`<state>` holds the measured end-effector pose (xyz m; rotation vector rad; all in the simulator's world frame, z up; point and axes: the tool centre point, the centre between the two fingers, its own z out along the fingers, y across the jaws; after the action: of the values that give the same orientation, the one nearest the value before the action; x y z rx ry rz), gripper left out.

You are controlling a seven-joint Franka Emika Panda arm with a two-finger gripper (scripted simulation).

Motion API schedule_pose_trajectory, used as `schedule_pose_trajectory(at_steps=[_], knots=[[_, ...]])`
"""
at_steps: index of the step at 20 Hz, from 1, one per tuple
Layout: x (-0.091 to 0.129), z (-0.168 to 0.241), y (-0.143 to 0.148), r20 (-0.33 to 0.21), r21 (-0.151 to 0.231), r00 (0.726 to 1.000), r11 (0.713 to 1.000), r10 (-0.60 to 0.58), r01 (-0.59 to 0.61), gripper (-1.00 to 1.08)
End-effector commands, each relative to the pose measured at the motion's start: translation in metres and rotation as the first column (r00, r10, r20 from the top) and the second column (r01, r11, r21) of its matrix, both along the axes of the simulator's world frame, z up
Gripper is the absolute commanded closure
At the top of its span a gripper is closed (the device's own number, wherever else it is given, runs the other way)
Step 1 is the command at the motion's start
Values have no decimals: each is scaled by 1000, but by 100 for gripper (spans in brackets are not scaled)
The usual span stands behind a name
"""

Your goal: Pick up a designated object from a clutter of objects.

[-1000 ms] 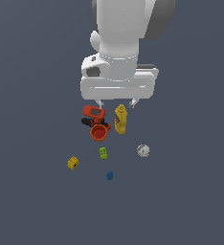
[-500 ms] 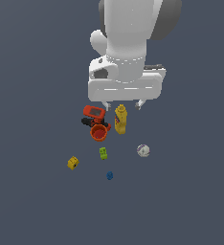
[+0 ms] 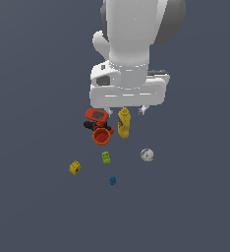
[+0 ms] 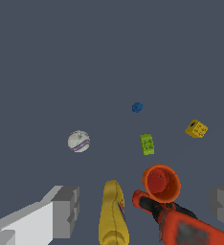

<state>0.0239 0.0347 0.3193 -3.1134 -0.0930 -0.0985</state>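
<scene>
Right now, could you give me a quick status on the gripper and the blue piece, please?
Gripper open, empty, above the yellow bottle and red device. Blue piece untouched, lying apart from the rest. Green cube nearest, not touching it.

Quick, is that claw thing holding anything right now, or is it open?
Gripper: open and holding nothing; its fingers stand wide apart above the yellow bottle and orange cup.
</scene>
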Motion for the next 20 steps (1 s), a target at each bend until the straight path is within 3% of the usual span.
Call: schedule_pose_trajectory(at_steps=[1, 11, 20], knots=[[5, -6, -1, -2, -2, 1000, 1000, 16, -16, -92], [45, -56, -12, -17, -17, 990, 990, 142, -143, -92], [87, -134, -27, -39, -27, 951, 951, 306, -307, -92]])
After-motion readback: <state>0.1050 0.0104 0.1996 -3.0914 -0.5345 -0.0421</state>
